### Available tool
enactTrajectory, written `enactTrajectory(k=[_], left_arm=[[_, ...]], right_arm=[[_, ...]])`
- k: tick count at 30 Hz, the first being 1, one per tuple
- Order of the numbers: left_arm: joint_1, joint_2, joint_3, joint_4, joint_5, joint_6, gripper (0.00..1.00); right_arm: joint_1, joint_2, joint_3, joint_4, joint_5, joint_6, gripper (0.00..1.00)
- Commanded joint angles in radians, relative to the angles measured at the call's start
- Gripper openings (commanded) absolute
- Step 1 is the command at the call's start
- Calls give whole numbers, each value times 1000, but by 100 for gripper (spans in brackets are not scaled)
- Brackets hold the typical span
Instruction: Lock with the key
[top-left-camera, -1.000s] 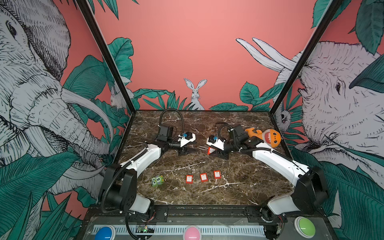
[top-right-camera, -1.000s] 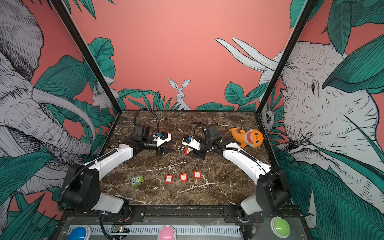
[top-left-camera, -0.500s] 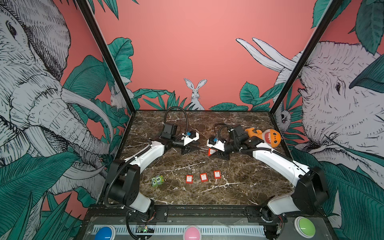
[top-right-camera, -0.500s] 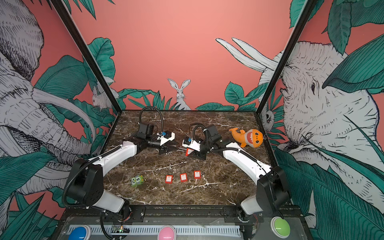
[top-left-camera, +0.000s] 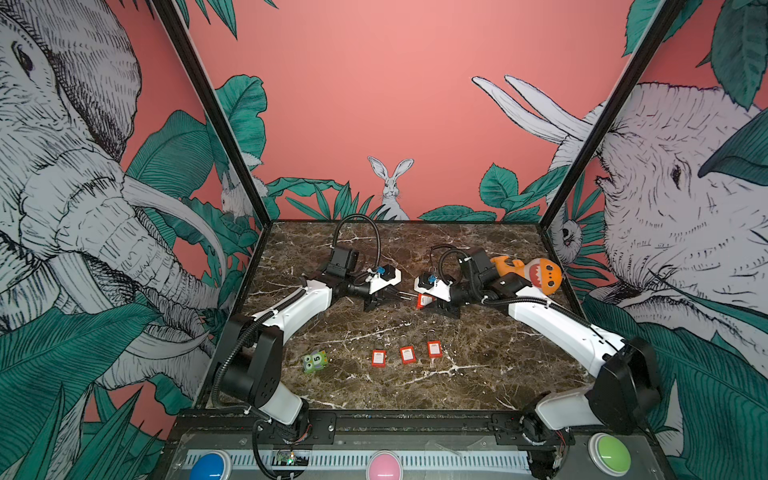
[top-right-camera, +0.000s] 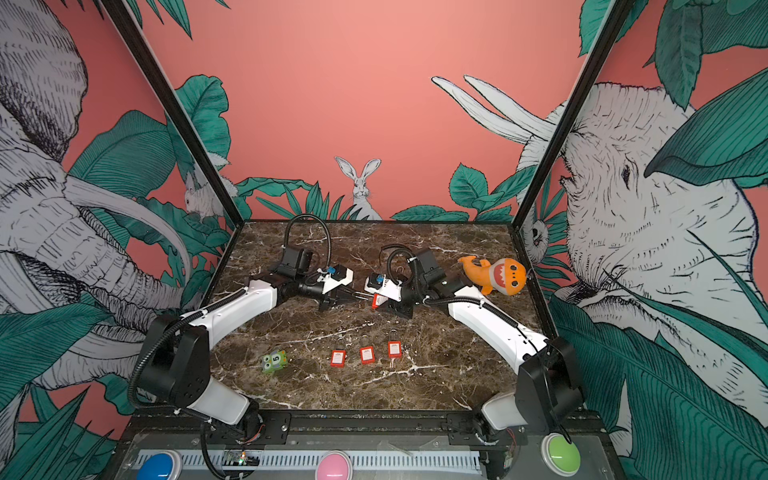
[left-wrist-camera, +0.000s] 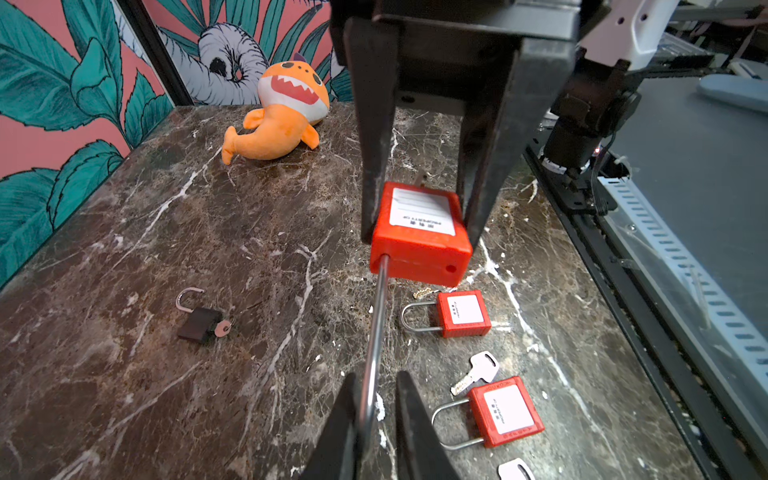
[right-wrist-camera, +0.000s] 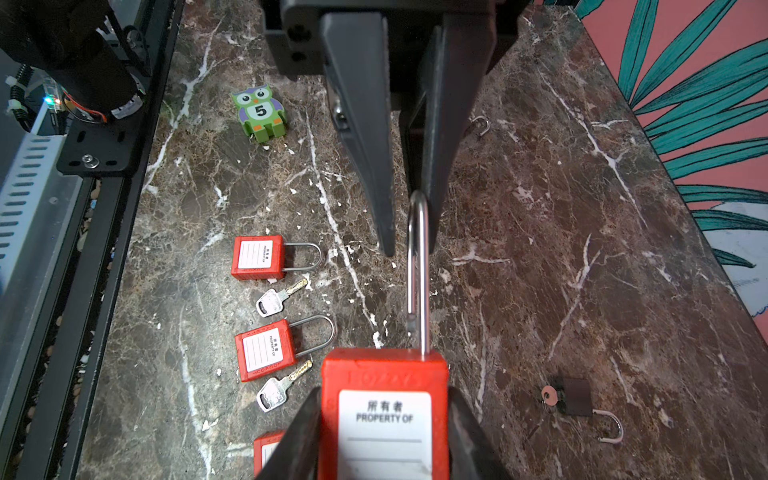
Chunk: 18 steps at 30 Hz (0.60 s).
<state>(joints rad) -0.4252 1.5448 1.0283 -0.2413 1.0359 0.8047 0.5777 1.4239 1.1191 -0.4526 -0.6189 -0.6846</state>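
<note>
My right gripper (right-wrist-camera: 384, 399) is shut on the body of a red padlock (right-wrist-camera: 384, 370), held a little above the marble top; the padlock (top-left-camera: 424, 300) shows at mid-table in both top views. Its steel shackle (left-wrist-camera: 376, 316) is open, with one leg out of the body. It runs between the fingers of my left gripper (left-wrist-camera: 376, 376). One finger touches the shackle and a narrow gap shows at the other. A small metal piece (left-wrist-camera: 422, 178) sticks out of the body's far end; I cannot tell whether it is the key. Loose keys (right-wrist-camera: 278, 297) lie on the table.
Three red padlocks (top-left-camera: 407, 355) lie in a row toward the front, with keys beside them. A green owl block (top-left-camera: 314, 360) sits front left, an orange shark plush (top-left-camera: 536, 274) back right. A small black padlock (left-wrist-camera: 199, 322) lies open further back.
My left gripper has moved right, up to the padlock, and its fingers have narrowed around the shackle. The right arm has held still with the padlock.
</note>
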Motion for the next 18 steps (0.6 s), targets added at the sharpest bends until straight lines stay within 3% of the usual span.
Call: enactTrajectory(k=[1, 6, 9, 11, 14, 18], left_arm=[[-10, -2, 29, -12, 26, 15, 14], [-18, 7, 39, -16, 53, 1, 1], [-22, 11, 39, -19, 69, -8, 0], [-26, 11, 37, -15, 78, -20, 0], [-29, 2, 22, 24, 87, -63, 0], [-32, -15, -7, 100, 83, -121, 0]], right_arm=[[-3, -19, 16, 30, -27, -17, 16], [-4, -19, 15, 25, 2, -28, 22], [-4, -19, 18, 16, 24, -42, 31], [-4, -24, 24, 4, 45, -54, 48], [-8, -28, 51, -76, 80, -99, 61], [-46, -30, 88, -197, 46, -114, 66]])
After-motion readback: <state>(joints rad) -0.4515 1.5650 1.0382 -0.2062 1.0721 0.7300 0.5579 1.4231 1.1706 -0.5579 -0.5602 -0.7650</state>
